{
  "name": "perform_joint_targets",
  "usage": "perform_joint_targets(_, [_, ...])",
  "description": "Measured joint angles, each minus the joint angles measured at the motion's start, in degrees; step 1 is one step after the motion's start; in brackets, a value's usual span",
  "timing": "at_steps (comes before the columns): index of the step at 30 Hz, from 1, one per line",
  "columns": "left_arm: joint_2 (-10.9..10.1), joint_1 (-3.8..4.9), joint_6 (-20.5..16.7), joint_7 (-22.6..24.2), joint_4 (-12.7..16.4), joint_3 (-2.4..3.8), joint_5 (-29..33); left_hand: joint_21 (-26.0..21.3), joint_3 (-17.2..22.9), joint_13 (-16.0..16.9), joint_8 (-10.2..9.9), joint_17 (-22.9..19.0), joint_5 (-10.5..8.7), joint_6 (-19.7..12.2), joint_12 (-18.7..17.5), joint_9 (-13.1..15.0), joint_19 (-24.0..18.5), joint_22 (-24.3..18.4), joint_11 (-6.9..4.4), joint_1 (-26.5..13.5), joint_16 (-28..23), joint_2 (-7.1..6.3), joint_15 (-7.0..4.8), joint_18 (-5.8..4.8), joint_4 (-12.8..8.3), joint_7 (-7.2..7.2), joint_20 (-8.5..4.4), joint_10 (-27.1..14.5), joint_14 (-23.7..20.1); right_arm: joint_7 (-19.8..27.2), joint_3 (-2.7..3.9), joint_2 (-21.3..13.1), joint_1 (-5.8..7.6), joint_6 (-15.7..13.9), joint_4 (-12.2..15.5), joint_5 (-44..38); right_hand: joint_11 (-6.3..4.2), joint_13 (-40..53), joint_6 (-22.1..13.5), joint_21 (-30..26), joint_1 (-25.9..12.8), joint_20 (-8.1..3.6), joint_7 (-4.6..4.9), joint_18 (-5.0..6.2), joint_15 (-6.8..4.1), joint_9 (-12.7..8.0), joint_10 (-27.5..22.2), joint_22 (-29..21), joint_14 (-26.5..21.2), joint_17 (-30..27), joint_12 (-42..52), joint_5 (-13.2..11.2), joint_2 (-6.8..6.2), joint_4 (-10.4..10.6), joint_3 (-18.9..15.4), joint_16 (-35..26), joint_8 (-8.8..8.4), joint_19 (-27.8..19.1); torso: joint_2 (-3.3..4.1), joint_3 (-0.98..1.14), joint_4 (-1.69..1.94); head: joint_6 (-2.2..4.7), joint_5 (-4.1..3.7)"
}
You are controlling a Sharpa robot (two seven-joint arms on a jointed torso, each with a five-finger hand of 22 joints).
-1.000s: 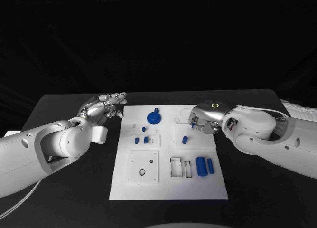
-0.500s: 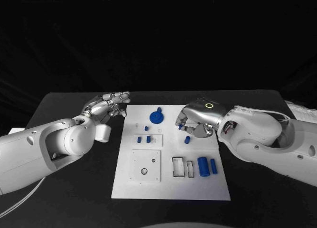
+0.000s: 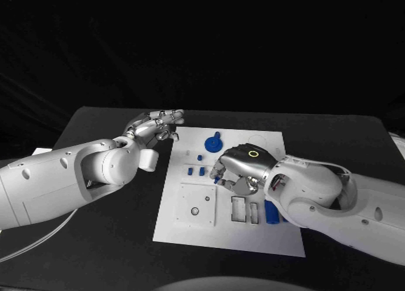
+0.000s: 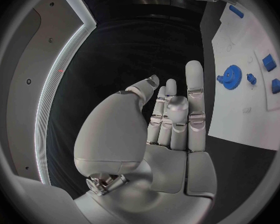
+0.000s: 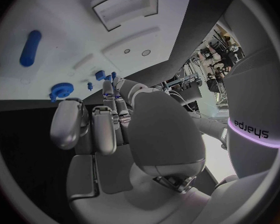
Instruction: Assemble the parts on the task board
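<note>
We saw the white task board (image 3: 190, 227) lying on the black desk (image 3: 97, 242) against a dark backdrop. The left robot hand (image 3: 156, 127) hovered released beside the board's far corner; the left wrist view confirmed bare, spread fingers (image 4: 193, 92). The right robot hand (image 3: 240, 167) had moved inward over the board's middle, fingers curled by small blue parts (image 3: 196, 172); we could not tell its grasp. A blue gear (image 3: 214, 143) lay beyond.
</note>
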Motion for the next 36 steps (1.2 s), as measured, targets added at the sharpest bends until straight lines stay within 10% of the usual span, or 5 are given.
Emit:
perform_joint_targets(11, [0.25,0.00,0.02,-0.05,0.12,0.00,0.00,0.00,0.00,-0.01,0.00,-0.09,0.00,0.00,0.23,0.00,0.00,0.00,0.00,0.00,0.00,0.00,0.20,0.00,0.00,0.00,0.00,0.00,-0.20,1.64,-0.31,3.69,-3.21,0.31,-2.82,0.15,0.01,-0.14,0.12,0.00,0.00,0.00,0.14,0.00,0.00,-0.02,-0.01,-0.19,0.00,-0.01,0.00,0.00,0.00,-0.16,0.15,0.00,-0.18,0.00,-0.05,-0.04,0.03,-1.02,1.88])
perform_joint_targets(36, [0.24,0.00,0.06,-0.15,0.09,0.01,0.00,-0.21,0.00,0.03,0.00,-0.14,0.21,-0.19,0.23,0.01,-0.20,0.00,0.20,0.00,0.00,0.00,0.20,0.00,0.00,-0.20,0.21,-0.19,-0.20,2.45,-0.65,4.41,-3.64,2.04,-4.38,0.09,0.11,-0.24,0.04,0.00,0.01,0.00,0.20,0.00,0.00,-0.01,-0.11,-0.31,0.00,-0.02,-0.10,0.23,-0.01,-0.31,0.30,0.00,-0.16,0.00,-0.06,0.01,-0.03,-1.98,2.45])
